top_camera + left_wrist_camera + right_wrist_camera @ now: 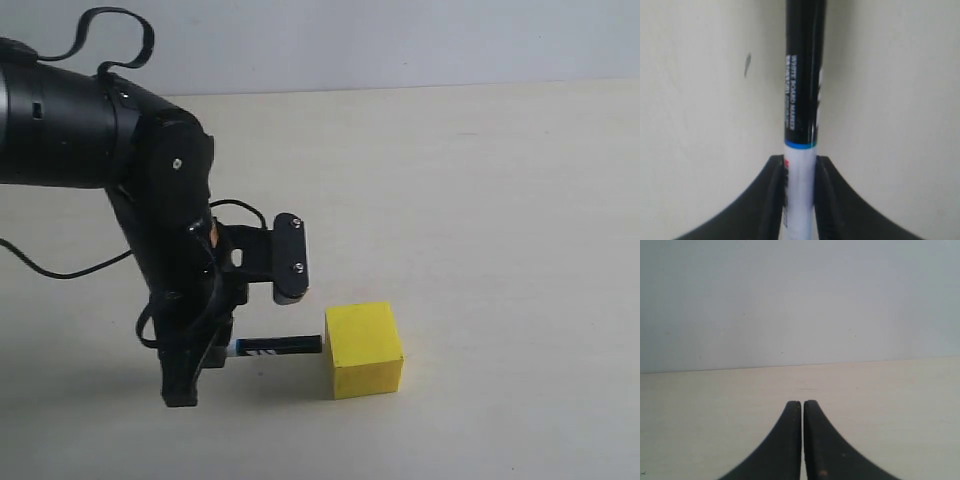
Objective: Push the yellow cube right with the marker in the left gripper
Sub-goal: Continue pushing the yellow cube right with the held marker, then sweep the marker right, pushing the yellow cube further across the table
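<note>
My left gripper [205, 355] is shut on the marker [272, 346], which lies level just above the table and points right. Its black tip meets the left face of the yellow cube [364, 350], which rests on the table in the lower middle of the exterior view. In the left wrist view the marker [801, 125] runs out between the black fingers [774, 200], white barrel in the grip, black labelled part beyond; the cube does not show there. My right gripper [802, 404] is shut on nothing and hangs over bare table; it is outside the exterior view.
The pale table [480, 200] stretches to the right of the cube and behind it, up to a grey wall [400, 40]. A black cable [60, 268] loops off the left arm at the left edge.
</note>
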You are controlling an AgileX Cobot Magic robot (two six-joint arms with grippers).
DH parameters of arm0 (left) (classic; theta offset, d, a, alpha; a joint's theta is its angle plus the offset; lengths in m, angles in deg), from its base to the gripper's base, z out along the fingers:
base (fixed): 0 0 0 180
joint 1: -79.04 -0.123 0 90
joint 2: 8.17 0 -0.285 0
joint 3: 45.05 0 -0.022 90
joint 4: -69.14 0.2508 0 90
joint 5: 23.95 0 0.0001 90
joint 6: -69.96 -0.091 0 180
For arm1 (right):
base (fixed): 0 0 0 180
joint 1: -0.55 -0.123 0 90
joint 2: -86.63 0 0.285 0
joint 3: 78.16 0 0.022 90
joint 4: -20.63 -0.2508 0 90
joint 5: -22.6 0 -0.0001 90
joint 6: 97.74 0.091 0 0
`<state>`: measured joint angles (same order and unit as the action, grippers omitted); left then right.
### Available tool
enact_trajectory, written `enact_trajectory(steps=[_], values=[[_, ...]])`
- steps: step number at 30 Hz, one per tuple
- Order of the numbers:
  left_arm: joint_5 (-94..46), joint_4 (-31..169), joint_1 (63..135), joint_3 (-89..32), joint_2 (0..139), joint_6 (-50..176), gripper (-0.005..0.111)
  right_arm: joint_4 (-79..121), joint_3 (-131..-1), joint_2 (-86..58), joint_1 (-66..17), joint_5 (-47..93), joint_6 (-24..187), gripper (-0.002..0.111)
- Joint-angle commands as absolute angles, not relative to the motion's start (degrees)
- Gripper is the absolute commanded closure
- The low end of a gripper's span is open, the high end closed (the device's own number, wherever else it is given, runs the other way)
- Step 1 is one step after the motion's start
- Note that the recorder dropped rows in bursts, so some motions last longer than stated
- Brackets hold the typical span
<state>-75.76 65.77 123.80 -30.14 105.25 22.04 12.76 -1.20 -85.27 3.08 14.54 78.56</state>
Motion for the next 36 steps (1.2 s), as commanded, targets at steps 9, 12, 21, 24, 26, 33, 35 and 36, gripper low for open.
enact_trajectory(steps=[9,12,21,24,26,33,35,36], values=[[-84.16,68.01,127.02,-38.62,110.36,22.4,0.107,13.06,-0.94,-85.58,3.27,15.01,78.02,0.106],[-89.22,73.39,127.02,-38.62,110.26,24.77,0.107,13.06,-0.94,-85.58,3.27,15.01,78.02,0.106],[-85.42,71.38,126.59,-38.62,110.26,28.49,0.107,13.06,-0.94,-85.58,3.27,15.01,78.02,0.106],[-81.32,69.67,127.35,-38.62,110.26,27.84,0.107,13.06,-0.94,-85.58,3.27,15.01,78.02,0.106],[-79.55,69.14,128.43,-38.77,110.64,27.82,0.107,13.06,-0.94,-85.58,3.27,15.01,78.02,0.106],[-80.27,68.13,132.54,-45.35,115.14,27.34,0.107,13.06,-0.94,-85.58,3.27,15.01,78.02,0.106],[-82.15,68.45,132.82,-46.55,115.81,27.34,0.107,13.06,-0.94,-85.58,3.27,15.01,78.02,0.106],[-83.3,68.61,132.82,-46.96,115.91,27.18,0.107,13.06,-0.94,-85.58,3.27,15.01,78.02,0.106]])
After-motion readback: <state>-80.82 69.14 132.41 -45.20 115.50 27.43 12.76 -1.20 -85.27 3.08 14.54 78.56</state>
